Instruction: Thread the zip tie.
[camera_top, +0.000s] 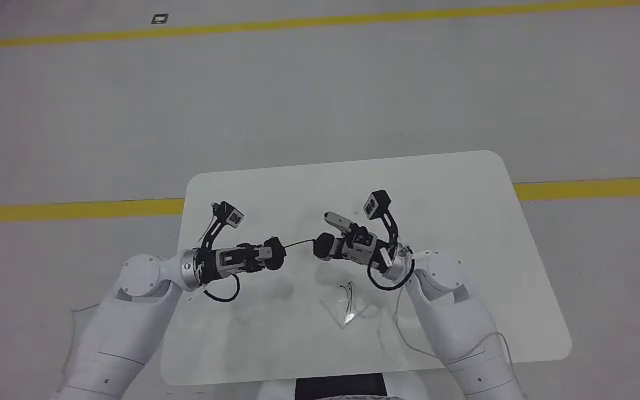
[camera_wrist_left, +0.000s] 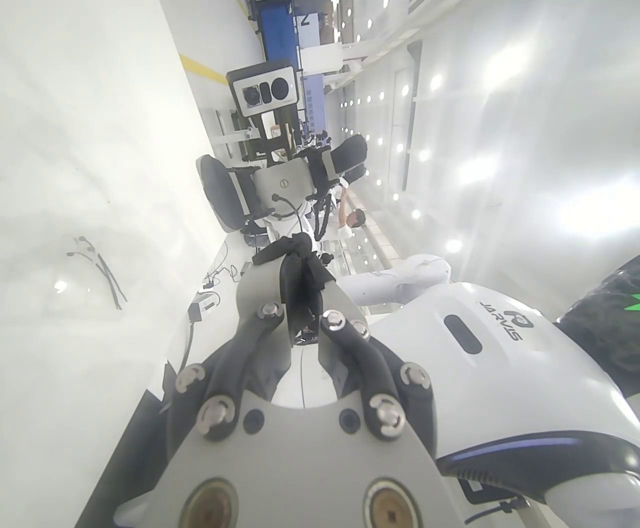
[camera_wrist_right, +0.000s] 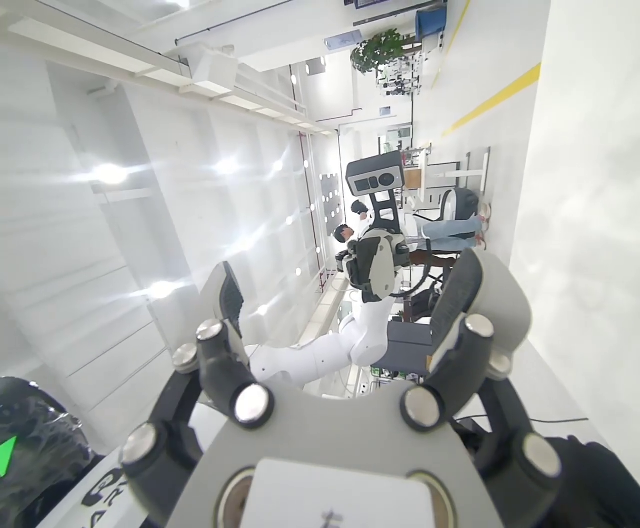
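The left gripper (camera_top: 281, 250) is clamped on one end of the zip tie (camera_top: 300, 243), above the centre of the table (camera_top: 450, 190). The strap runs right to the right gripper (camera_wrist_right: 345, 261), whose fingers stand apart; contact there cannot be determined. Both grippers are well inside the table's rounded edges. Spare ties (camera_top: 347, 298) lie nearer the lower edge. Yellow lines (camera_top: 300, 22) cross the grey floor.
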